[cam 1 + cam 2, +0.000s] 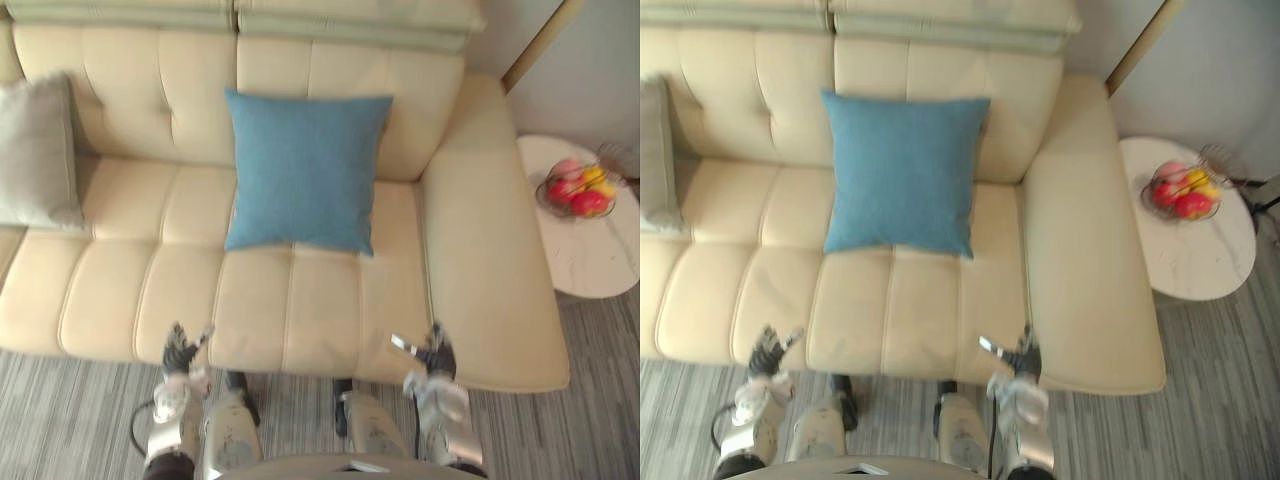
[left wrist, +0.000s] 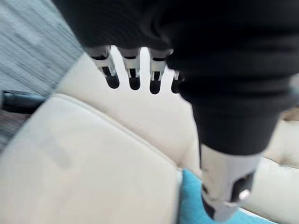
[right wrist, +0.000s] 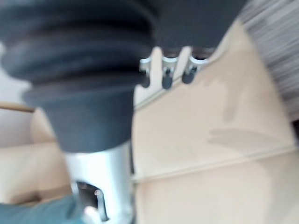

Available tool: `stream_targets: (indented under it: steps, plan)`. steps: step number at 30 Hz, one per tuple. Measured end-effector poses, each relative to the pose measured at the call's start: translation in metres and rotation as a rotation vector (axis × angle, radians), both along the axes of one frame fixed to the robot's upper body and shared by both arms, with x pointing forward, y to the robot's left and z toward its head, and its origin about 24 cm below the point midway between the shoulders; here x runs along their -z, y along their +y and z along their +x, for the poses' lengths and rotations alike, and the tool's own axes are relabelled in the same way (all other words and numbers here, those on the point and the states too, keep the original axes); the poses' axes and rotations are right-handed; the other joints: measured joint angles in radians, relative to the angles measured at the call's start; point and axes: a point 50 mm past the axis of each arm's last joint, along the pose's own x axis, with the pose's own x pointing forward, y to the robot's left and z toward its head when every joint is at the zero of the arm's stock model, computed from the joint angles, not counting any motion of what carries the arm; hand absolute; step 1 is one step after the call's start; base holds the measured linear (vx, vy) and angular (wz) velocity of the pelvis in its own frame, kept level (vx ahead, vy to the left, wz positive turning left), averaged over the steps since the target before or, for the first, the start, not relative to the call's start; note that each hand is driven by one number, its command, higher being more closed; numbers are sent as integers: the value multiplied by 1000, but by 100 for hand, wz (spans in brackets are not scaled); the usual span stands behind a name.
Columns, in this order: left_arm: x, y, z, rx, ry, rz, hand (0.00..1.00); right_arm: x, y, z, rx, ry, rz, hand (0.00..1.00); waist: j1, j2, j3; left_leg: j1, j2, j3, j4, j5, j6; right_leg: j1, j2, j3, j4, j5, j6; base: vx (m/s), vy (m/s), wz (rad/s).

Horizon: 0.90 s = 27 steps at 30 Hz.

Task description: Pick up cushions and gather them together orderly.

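Left eye view: I'm hovering left hand (image 1: 182, 350) & right hand (image 1: 432, 358) loose-fingered, empty; blue cushion (image 1: 305, 170), grey cushion (image 1: 38, 150) sitting apart, none gathered yet.

The left hand (image 1: 181, 352) and right hand (image 1: 432, 358) hang with loose, straight fingers at the front edge of the cream sofa (image 1: 300, 300), over the striped carpet (image 1: 70, 410). Ahead of them the front seat panels lie bare, an open lane up to the blue cushion (image 1: 305, 170). It leans on the backrest and covers the rear of the middle-right seat. To its left a wide stretch of bare seat and backrest runs to the grey cushion (image 1: 35, 150) propped at the sofa's left end. On the right the broad padded armrest (image 1: 490, 260) flanks the seat and bounds that side. Just beyond it a small round table (image 1: 590, 260) carries a fruit bowl (image 1: 578, 190).
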Motion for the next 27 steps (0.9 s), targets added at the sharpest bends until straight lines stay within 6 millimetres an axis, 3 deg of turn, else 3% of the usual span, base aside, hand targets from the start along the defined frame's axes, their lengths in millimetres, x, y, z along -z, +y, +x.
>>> stream_targets:
  steps: [3,10,13,14,15,16,17,18,19,20,21,22,23,24,25,27]
  plan:
    - [19,-4,-25,52,147,13,0,27,2,-28,12,166,39,0,7,-1,-39,65,-8,4,-24,-1,-2,83,-5,-3,-56,24,5,57,29,0]
    - [32,-8,-42,98,255,27,0,39,6,-39,-15,252,48,0,21,-5,-54,111,-6,34,-17,-8,-4,119,-6,-2,-74,63,6,-49,15,-13]
    - [33,-11,-45,69,264,7,0,42,9,-40,-40,285,41,0,47,6,-58,109,32,40,-5,-24,15,106,17,-69,-68,131,-27,-171,-21,-36]
    - [34,-12,-47,61,272,5,0,41,9,-34,-47,276,39,0,49,17,-51,108,48,50,-16,-10,23,41,-9,-143,214,5,-63,-217,-70,19]
    - [34,-10,-48,60,276,12,0,44,10,-38,-54,303,41,0,42,4,-59,120,41,34,-30,10,27,32,-53,-187,495,-77,-35,-194,-67,42]
    - [34,-9,-48,57,276,14,0,46,10,-39,-58,313,41,0,42,-2,-62,127,34,22,-40,19,25,36,-65,-194,557,-86,-29,-161,-95,61]
    - [35,-6,-53,50,287,21,0,49,13,-42,-83,339,37,0,44,-28,-80,143,3,12,-74,37,23,52,-93,-194,609,-42,-34,-78,-76,28]
    - [34,-2,-55,46,291,29,0,51,16,-43,-104,356,35,0,47,-49,-88,148,-25,1,-90,41,17,53,-102,-193,587,-56,-12,-103,-42,6]
    - [36,-4,-55,38,296,15,0,53,18,-40,-136,374,28,0,61,-50,-99,132,-54,-55,-120,42,9,54,-93,-208,530,-67,-2,-91,78,-36]
    - [37,-10,-53,40,297,-6,0,47,11,-25,-169,351,-18,0,80,-13,-108,105,-86,-96,-140,43,12,89,-61,-209,366,-73,-3,-87,94,-54]
    - [37,-14,-53,45,296,-13,0,45,6,-20,-181,341,-43,0,88,19,-115,95,-90,-96,-150,56,27,107,-39,-209,307,-85,-11,-105,170,-82]
    - [37,-16,-52,53,291,-11,0,41,7,-9,-211,323,-62,0,97,20,-99,79,-99,-89,-173,125,68,106,-41,-225,291,-129,-35,-142,41,-77]
    - [34,-9,-43,66,280,18,0,36,16,11,-267,288,-78,0,94,-9,-74,33,-114,-59,-165,148,68,124,-45,-222,150,-188,-28,-190,12,-66]
    - [34,-11,-37,78,277,18,0,32,14,18,-275,278,-92,0,92,19,-53,21,-92,-63,-159,154,64,128,-26,-227,120,-162,-34,-245,-85,-37]
    - [33,-18,-30,119,271,20,0,30,10,22,-282,273,-115,0,91,61,-32,8,-59,-66,-164,163,46,154,22,-233,25,-96,-43,-264,-49,-21]
    - [34,-25,-31,166,279,21,0,31,7,18,-270,289,-123,0,87,82,-25,27,-40,-66,-193,176,26,175,51,-231,-29,-57,-51,-220,-31,-15]
